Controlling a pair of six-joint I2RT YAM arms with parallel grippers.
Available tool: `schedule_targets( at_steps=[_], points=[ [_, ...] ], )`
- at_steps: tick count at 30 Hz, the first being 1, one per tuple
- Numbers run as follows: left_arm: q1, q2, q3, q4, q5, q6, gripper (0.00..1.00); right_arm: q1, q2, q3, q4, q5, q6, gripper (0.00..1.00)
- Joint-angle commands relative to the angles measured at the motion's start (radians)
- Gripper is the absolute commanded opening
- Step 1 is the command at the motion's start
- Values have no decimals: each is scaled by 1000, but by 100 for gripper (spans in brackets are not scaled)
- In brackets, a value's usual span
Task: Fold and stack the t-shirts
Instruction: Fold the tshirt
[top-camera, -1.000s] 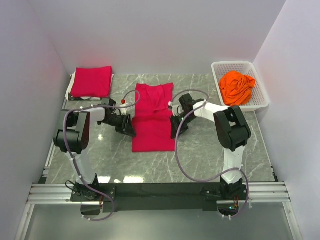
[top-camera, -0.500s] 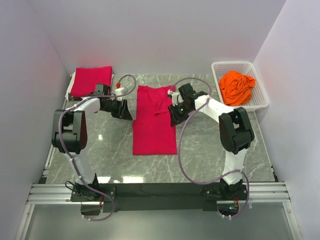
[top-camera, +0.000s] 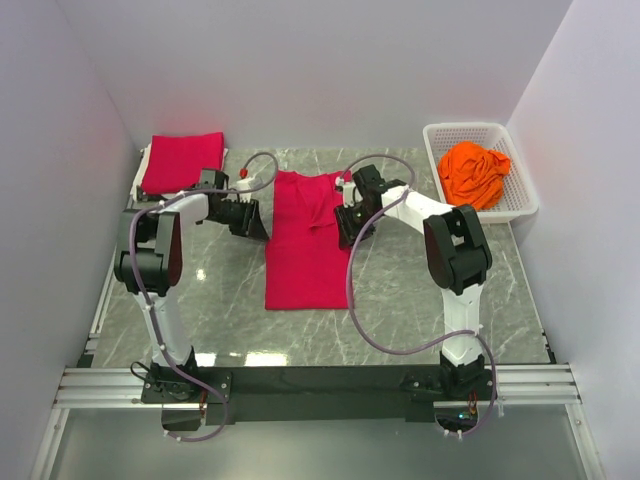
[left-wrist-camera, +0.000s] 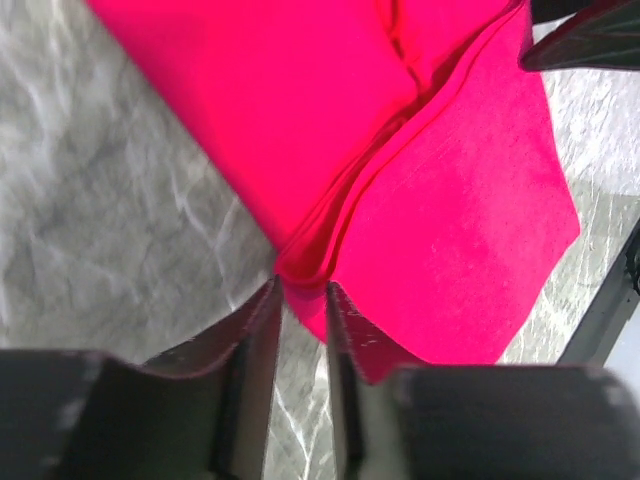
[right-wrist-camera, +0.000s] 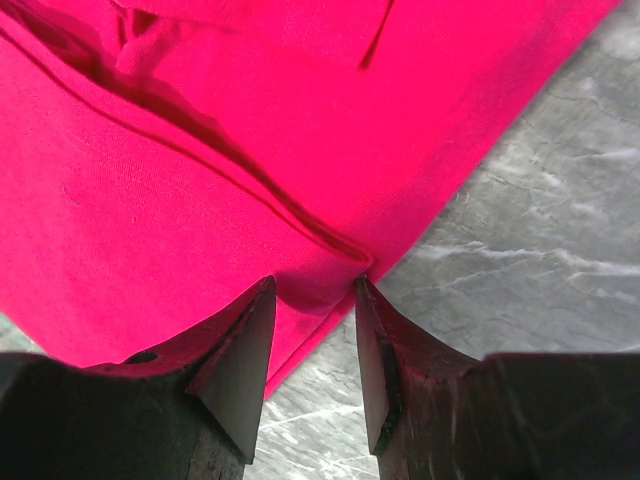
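Grey-veined marble makes up the worktop (top-camera: 420, 300) before us, closed in by pale walls (top-camera: 330, 70). Both arms are bolted at its near edge.

At mid-worktop lies a red t-shirt (top-camera: 305, 262), folded into a long strip that runs from near to far. Its near half is flat and smooth. Its far half shows creases and an extra layer.

The left gripper (top-camera: 256, 222) sits at the strip's left edge, about halfway along. In the left wrist view its jaws stand close together, and we see the layered edge of the red t-shirt (left-wrist-camera: 450, 220) lying loose between the tips of the left gripper (left-wrist-camera: 300, 290).

The right gripper (top-camera: 346, 230) sits at the opposite edge. In its wrist view the jaws of the right gripper (right-wrist-camera: 312, 285) stand visibly apart. The folded edge of the red t-shirt (right-wrist-camera: 150, 220) lies between them, unclamped.

In the far left corner we find a folded red t-shirt (top-camera: 183, 162). In the far right corner a white lattice basket (top-camera: 465, 128) holds a crumpled orange t-shirt (top-camera: 472, 172).
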Motion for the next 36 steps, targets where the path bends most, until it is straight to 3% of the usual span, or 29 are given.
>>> schedule_targets(
  at_steps=[1, 3, 7, 14, 21, 26, 36],
  points=[
    [-11, 14, 48, 30, 47, 1, 28, -10, 3, 37, 5, 4, 11, 45],
    [-14, 36, 65, 20, 53, -1, 30, -15, -4, 29, 4, 4, 9, 45],
    [-18, 59, 85, 11, 56, -24, 43, -24, -15, 26, -8, 4, 0, 45],
    [-34, 28, 51, 10, 24, -33, 46, -29, -18, 27, -15, 5, -11, 45],
    [-53, 45, 56, -35, 89, 13, 29, -35, -17, 17, -11, 2, -15, 45],
    [-54, 25, 92, -46, 152, 58, 3, -43, -44, 0, -14, -16, -31, 44],
    [-61, 186, 260, -156, 272, 220, 1, -44, -107, -69, 5, -28, -51, 43]
  ],
)
